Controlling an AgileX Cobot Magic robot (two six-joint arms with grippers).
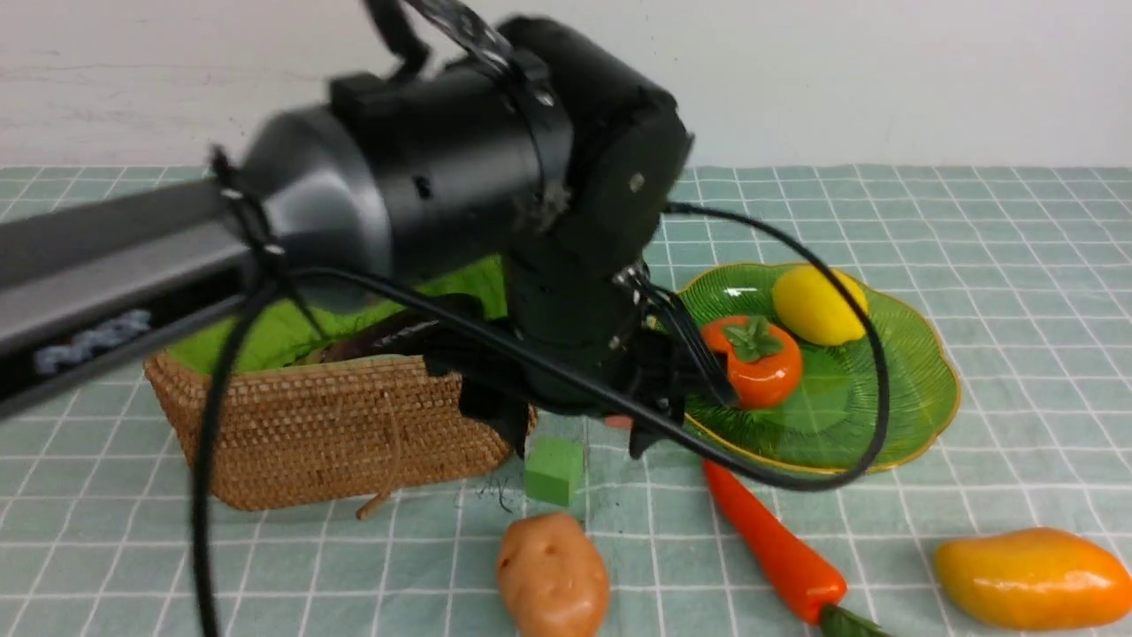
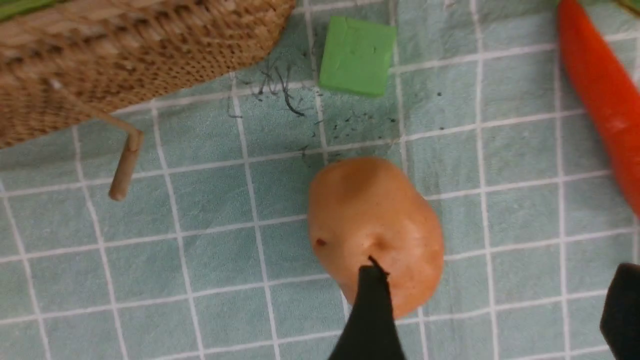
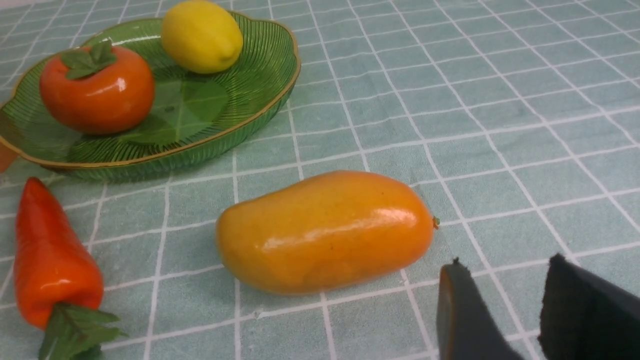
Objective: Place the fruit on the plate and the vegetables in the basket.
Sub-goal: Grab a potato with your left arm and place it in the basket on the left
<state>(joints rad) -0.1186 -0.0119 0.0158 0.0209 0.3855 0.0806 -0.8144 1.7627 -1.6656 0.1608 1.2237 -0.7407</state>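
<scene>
Pale green checked cloth covered the table, with a white wall behind. At the left stood the wicker basket [image 1: 336, 442], its green lining showing and a dark eggplant [image 1: 389, 341] lying inside; I could not see the radish. The left arm [image 1: 442, 195] reached across in front of it. Its left gripper [image 2: 495, 290] hung empty with the jaws wide apart, one finger [image 2: 372, 310] over the potato [image 2: 375, 230] and the other off toward the carrot [image 2: 600, 100]. A small green cube [image 1: 554, 469] sat between potato and basket. Further right, the green glass plate [image 1: 920, 389] held the persimmon [image 1: 756, 363] and the lemon [image 1: 818, 305], while the mango [image 3: 325, 230] lay on the cloth, well apart from the plate. The right gripper [image 3: 505, 270] hovered just beside it, empty, jaws only narrowly parted.

I judged the left gripper off-centre: closing from there would likely shove the round potato aside rather than seize it. The black cable [image 1: 875, 380] looping over the plate might snag its rim or the persimmon when the arm swung. The right jaws looked too narrow for the glossy mango.
</scene>
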